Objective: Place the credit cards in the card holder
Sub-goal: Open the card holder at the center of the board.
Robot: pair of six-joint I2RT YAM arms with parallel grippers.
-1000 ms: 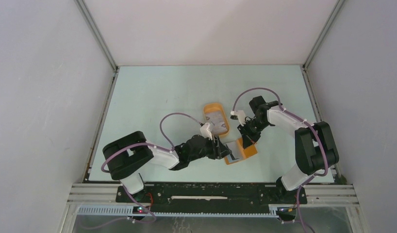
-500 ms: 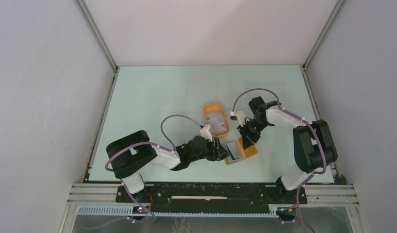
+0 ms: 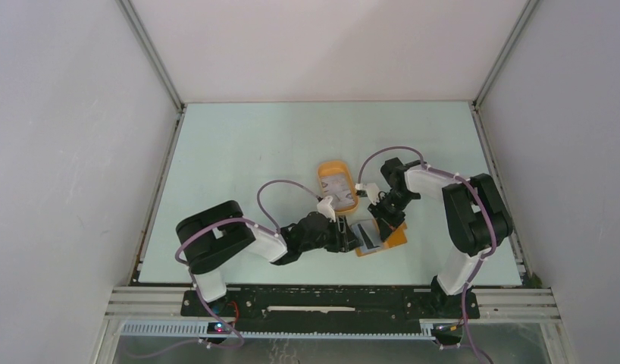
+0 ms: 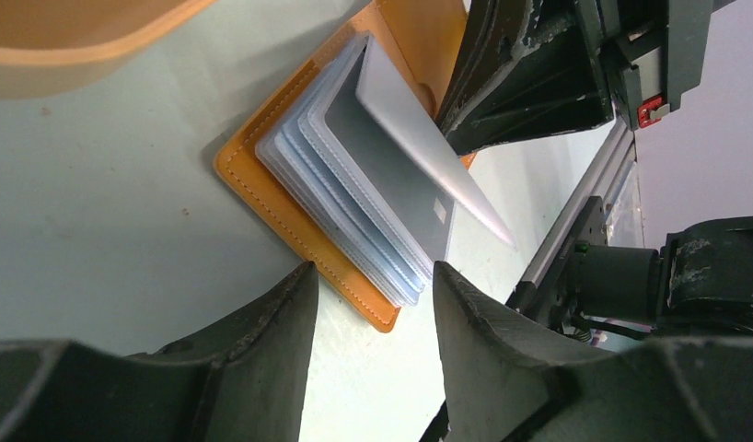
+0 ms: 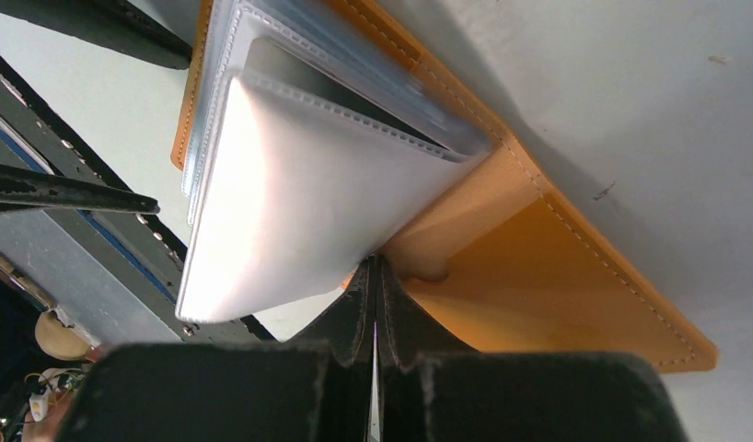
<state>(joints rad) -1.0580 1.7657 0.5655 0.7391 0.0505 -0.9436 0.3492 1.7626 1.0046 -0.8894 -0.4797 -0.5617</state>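
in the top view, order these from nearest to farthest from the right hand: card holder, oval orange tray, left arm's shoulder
1. card holder: right at the tips of the right hand, just nearer the bases.
2. oval orange tray: to its left and a little farther back.
3. left arm's shoulder: far off on the left, by the table's near edge.

Card holder (image 5: 538,267) lies open on table (image 5: 631,83). Right gripper (image 5: 373,276), fingers pressed together, has its tips behind one pale sleeve (image 5: 290,203), which is lifted off the sleeve stack (image 5: 354,46).
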